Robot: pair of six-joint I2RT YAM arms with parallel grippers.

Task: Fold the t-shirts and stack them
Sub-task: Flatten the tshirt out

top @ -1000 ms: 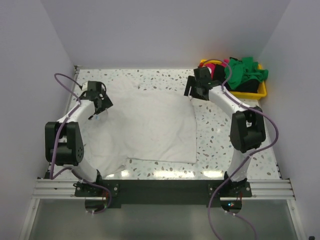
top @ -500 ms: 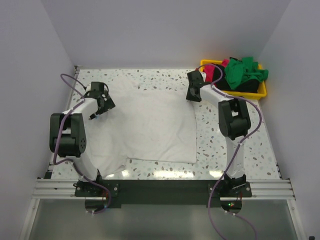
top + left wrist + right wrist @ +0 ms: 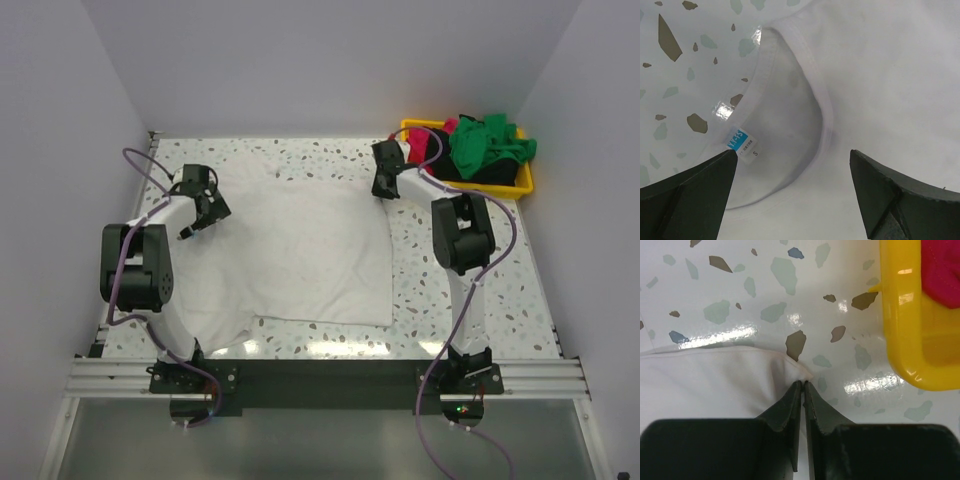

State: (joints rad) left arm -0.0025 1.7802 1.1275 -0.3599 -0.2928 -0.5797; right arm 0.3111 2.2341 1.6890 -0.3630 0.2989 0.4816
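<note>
White t-shirt spread flat on speckled table. Long axis left to right, neck opening toward left, hem toward right. Plain, lightly wrinkled. Neck label blue, lettering blurred; size "S" legible beside it. Left gripper spread wide above collar, grasping nothing. Right gripper pinched on far right hem corner, beside yellow bin heaped with other shirts, green, pink and black.

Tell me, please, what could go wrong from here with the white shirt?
1. The right gripper pinches only the very corner of the shirt; the hem may slip out on lifting.
2. The bin stands close beside that grip, so a swing could knock it.
3. The left gripper hangs open over the collar, holding nothing; a one-sided pull might skew the shirt.
</note>
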